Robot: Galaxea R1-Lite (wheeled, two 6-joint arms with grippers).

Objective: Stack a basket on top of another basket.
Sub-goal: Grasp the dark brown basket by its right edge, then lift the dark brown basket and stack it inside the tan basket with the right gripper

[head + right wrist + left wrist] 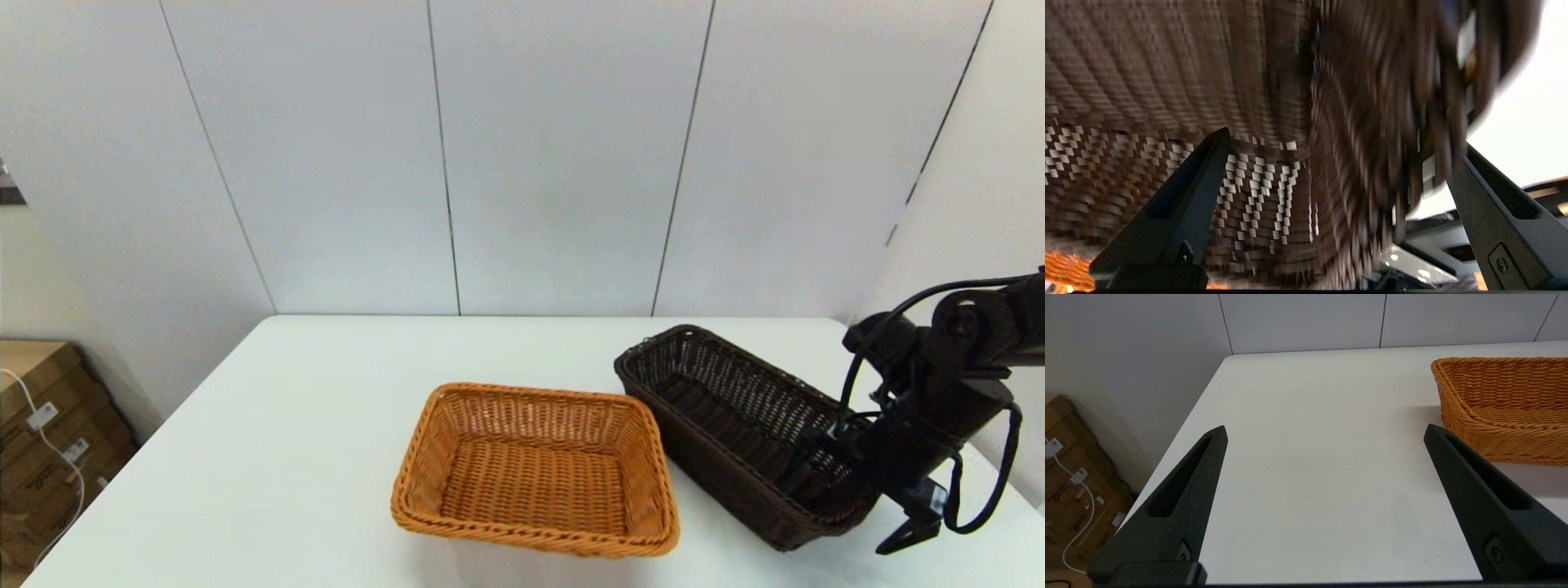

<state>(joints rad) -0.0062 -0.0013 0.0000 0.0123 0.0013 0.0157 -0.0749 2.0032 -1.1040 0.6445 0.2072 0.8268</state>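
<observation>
Running diagonally, dark basket [735, 408] beside orange basket [535, 469].

White worktop [310, 457], two wicker baskets on it

The orange basket [535, 469] sits flat near the front middle, and the dark brown basket [735, 433] is just beside it on the right, set diagonally and also flat on the surface. Can't tell if the two rims actually touch.

Dark brown basket [739, 433] set diagonally, just right of upright orange basket [535, 469]
</observation>
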